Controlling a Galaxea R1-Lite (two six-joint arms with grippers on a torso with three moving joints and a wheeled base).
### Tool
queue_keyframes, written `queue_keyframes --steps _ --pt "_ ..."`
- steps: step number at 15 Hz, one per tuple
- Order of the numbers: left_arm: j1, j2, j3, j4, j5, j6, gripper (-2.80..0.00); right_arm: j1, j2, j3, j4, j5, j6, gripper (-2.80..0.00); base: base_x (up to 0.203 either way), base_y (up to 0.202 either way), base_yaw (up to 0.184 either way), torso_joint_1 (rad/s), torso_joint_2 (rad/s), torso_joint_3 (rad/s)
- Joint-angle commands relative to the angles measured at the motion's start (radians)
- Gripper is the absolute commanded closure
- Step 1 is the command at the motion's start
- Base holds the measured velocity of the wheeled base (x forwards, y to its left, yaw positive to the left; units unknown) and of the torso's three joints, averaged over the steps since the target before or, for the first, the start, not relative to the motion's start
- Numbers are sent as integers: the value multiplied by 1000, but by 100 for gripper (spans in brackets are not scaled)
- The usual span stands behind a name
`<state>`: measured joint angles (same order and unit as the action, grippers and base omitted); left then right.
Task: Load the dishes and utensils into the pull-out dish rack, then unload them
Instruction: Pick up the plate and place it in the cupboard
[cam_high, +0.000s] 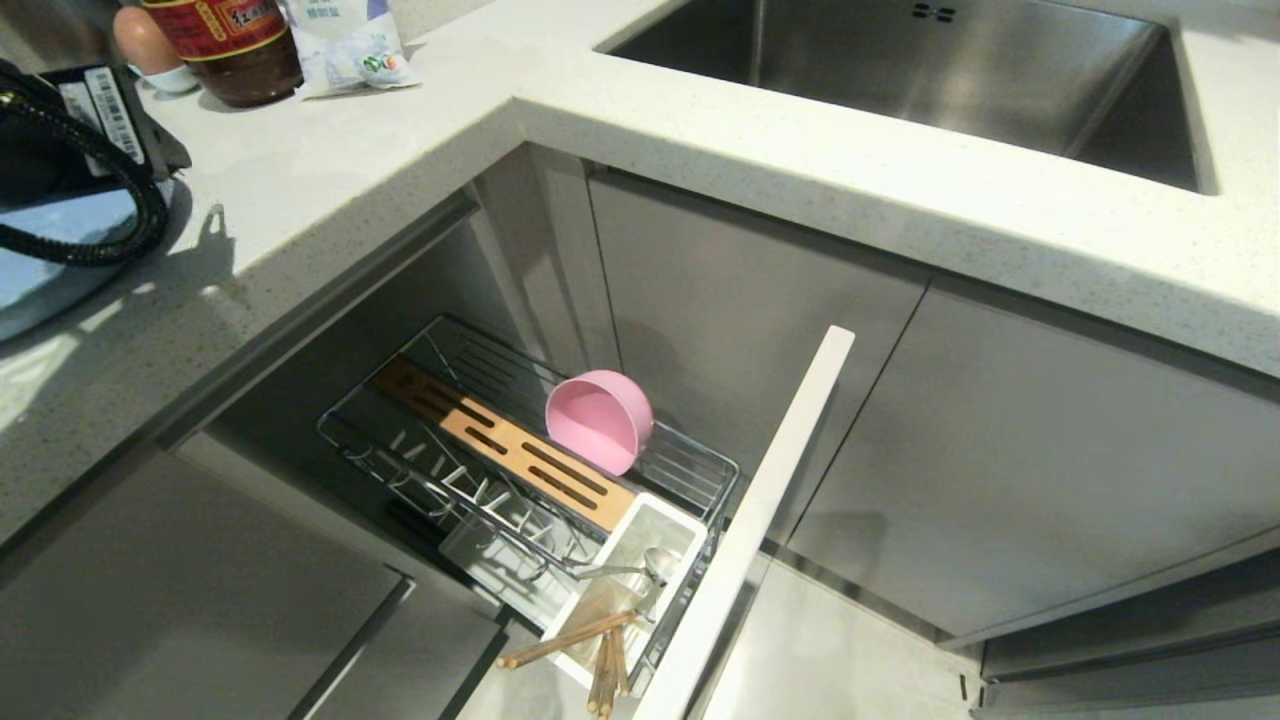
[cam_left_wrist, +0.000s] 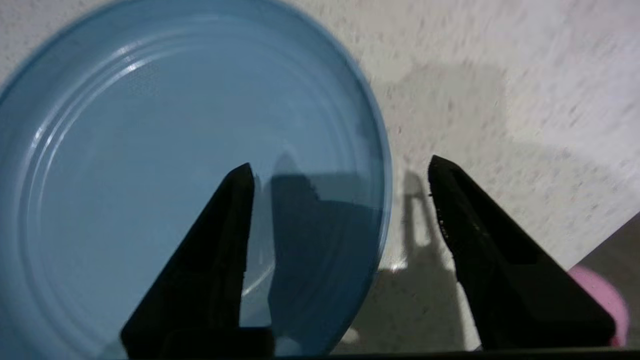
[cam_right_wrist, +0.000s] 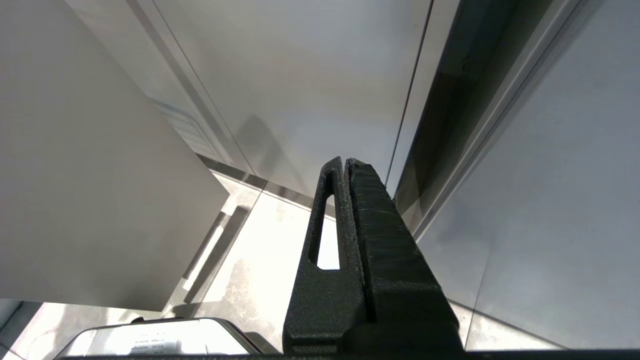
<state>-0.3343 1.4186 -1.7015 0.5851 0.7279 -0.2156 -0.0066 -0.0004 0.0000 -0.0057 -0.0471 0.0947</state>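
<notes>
The light-blue plate (cam_left_wrist: 150, 165) lies flat on the speckled white countertop (cam_left_wrist: 500, 100), and its edge also shows in the head view (cam_high: 40, 270). My left gripper (cam_left_wrist: 340, 167) hovers open just above it, one finger over the plate and the other past its rim, holding nothing. The pull-out dish rack (cam_high: 700, 460) stands open below the counter. The pink bowl (cam_high: 600, 420) leans on its side in it. A spoon (cam_high: 640, 568) and wooden chopsticks (cam_high: 590, 650) sit in the white caddy (cam_high: 690, 535). My right gripper (cam_right_wrist: 346, 161) is shut and empty, parked low beside cabinet fronts.
A steel sink (cam_high: 900, 60) is set in the counter at the back right. A sauce bottle (cam_high: 235, 50), a white packet (cam_high: 350, 45) and an egg (cam_high: 140, 40) stand at the back left. The rack's white front panel (cam_high: 760, 520) juts out over the floor.
</notes>
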Motion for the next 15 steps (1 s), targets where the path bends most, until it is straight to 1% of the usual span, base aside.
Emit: queue_keyframes --steps 1,4,15 --pt "0 33 -24 66 2 -7 -280 0 -4 0 0 0 0 0 0 0 0 0 0 0" --pt "0 45 -32 96 2 -25 -280 -1 -3 0 0 0 0 0 0 0 0 0 0 0" --pt "15 63 -38 96 4 -28 -280 0 -4 0 0 0 0 0 0 0 0 0 0 0"
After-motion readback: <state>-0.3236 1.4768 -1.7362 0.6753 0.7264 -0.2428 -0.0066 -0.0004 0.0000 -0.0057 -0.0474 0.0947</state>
